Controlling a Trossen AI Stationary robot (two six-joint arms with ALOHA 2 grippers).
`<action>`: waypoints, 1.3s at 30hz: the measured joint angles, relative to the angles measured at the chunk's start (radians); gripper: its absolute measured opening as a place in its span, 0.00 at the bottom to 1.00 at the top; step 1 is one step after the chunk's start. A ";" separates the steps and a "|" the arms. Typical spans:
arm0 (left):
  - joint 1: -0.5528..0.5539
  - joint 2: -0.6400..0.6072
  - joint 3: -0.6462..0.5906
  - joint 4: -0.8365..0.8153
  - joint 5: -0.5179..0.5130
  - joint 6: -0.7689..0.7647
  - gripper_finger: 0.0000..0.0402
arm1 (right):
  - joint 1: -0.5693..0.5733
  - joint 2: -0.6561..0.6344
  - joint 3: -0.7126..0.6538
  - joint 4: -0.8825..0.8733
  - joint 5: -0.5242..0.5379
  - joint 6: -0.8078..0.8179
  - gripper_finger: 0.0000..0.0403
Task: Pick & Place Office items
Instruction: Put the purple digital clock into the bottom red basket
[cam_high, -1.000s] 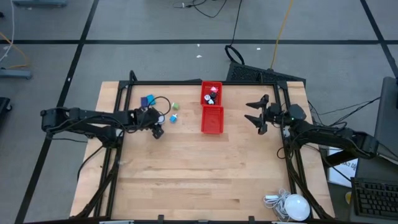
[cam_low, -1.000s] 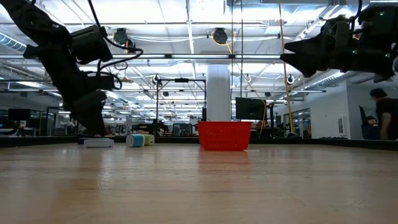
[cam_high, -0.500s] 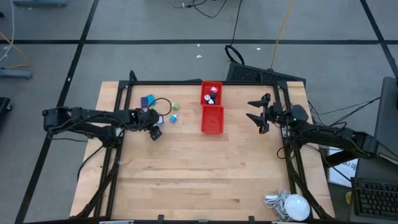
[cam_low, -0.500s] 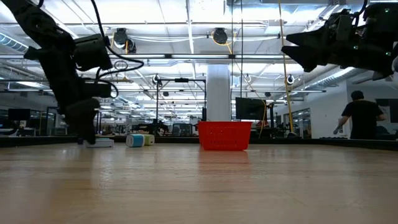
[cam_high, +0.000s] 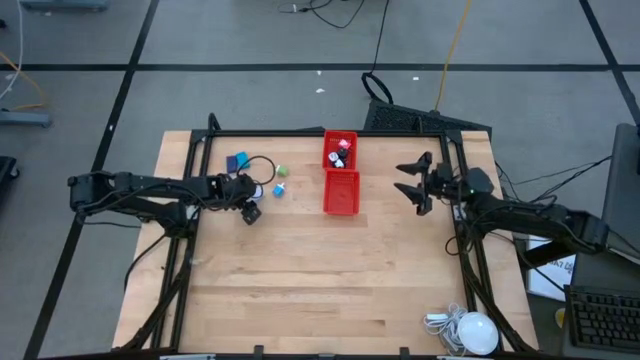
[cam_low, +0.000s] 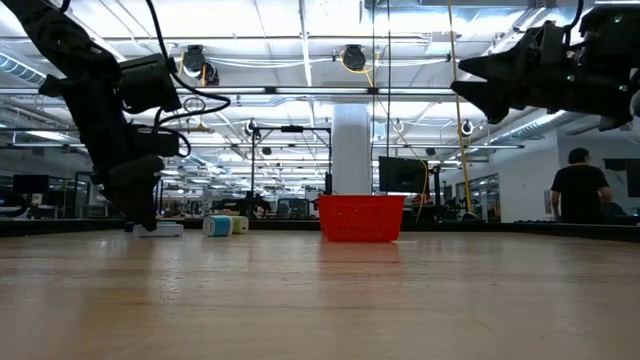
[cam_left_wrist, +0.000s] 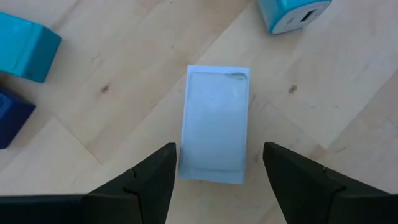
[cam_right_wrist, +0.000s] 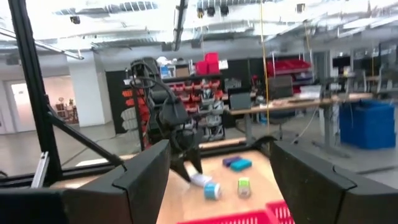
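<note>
Pale wooden worktop, carrying a long red two-compartment plastic tray near its far middle. Left gripper low over a flat white rectangular piece, fingers open on either side, not touching. Right gripper raised beside the tray, fingers spread, empty. Nearby: light blue block, dark blue piece.
</note>
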 joint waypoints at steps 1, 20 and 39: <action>0.000 0.000 0.000 0.001 0.000 0.004 0.61 | 0.006 0.005 0.000 -0.008 0.000 0.000 0.65; 0.000 0.157 0.003 0.112 -0.039 -0.064 0.60 | 0.162 0.088 0.000 -0.007 0.136 -0.141 0.65; -0.035 0.030 0.040 0.156 0.034 0.025 0.38 | 0.257 0.526 0.342 -0.131 0.473 -0.226 0.65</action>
